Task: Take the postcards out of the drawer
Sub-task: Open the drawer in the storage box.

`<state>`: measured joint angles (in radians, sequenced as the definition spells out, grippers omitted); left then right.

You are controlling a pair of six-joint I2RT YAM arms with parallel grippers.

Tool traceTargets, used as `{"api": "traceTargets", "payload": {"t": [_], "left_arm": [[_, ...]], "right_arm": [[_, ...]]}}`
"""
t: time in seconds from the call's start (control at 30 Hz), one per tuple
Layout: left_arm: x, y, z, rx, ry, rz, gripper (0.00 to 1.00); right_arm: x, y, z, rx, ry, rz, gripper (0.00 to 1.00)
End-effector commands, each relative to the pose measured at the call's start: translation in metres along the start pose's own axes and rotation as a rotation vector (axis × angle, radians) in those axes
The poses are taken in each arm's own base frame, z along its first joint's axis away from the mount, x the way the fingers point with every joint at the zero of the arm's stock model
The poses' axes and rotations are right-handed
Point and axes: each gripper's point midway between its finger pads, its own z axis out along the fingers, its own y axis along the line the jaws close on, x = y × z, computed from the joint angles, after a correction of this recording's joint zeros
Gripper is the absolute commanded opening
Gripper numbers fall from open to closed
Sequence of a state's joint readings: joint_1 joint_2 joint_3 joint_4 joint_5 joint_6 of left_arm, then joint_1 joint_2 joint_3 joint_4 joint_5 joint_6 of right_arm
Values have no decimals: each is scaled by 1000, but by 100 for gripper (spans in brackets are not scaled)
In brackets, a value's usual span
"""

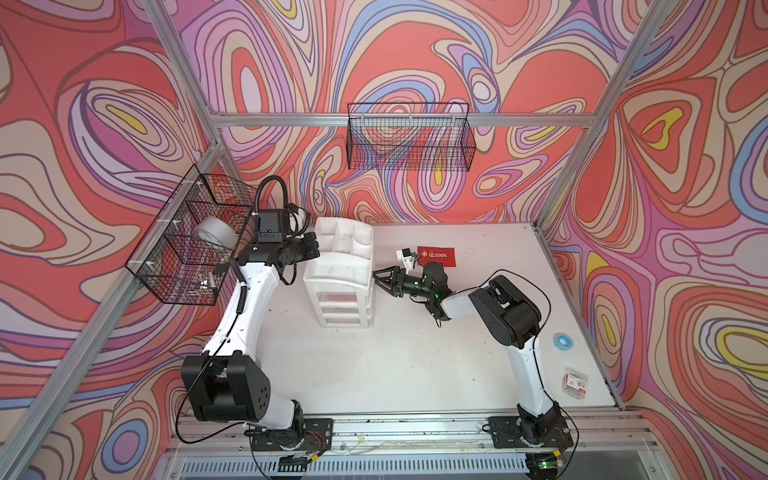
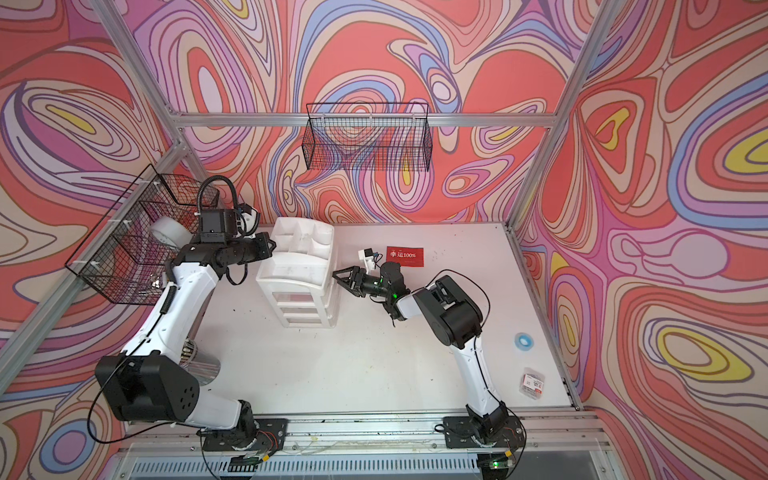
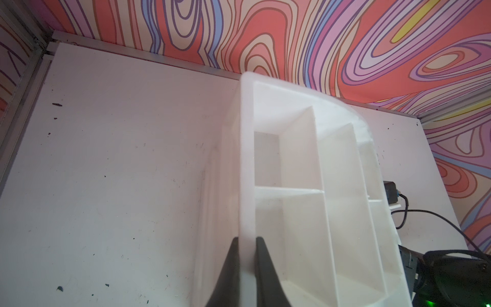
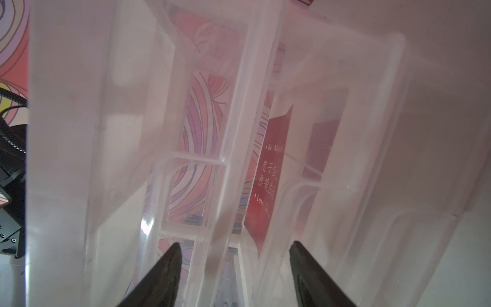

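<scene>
- Postcard [image 4: 268, 186] sits inside clear drawer [image 1: 322, 297]; second postcard [image 1: 436, 257] lies on table [image 1: 415, 353].
- Your left gripper [image 3: 247, 240] pinches organizer [image 3: 300, 159] top wall.
- Your right gripper [image 4: 235, 244] spread, beside organizer.

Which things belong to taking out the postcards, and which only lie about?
For the job: white organizer, top drawer, postcard inside it, postcard on table, left gripper, right gripper.
Lying about: tape roll, blue ring, labelled clear box, metal cup.
</scene>
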<state>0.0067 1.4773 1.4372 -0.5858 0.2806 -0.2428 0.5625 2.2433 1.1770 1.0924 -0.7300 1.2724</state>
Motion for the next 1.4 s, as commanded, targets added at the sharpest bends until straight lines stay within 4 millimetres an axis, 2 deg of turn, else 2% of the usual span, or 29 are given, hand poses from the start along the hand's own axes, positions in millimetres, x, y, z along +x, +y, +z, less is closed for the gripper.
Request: {"api": "traceTargets", "payload": {"t": [0.0, 0.57, 0.93, 1.13, 1.37], "left_arm": [[13, 10, 10, -28, 41, 3, 0], [16, 9, 13, -16, 49, -3, 0], [17, 13, 11, -38, 50, 2, 0], [17, 14, 10, -46, 49, 5, 0], [18, 15, 10, -50, 53, 4, 0]], "right_arm": [[-1, 1, 2, -42, 2, 9, 66], [1, 18, 7, -138, 9, 31, 64], [-1, 30, -3, -209, -15, 23, 60], [-4, 29, -9, -220, -33, 24, 59], [-6, 42, -14, -232, -43, -17, 58]]}}
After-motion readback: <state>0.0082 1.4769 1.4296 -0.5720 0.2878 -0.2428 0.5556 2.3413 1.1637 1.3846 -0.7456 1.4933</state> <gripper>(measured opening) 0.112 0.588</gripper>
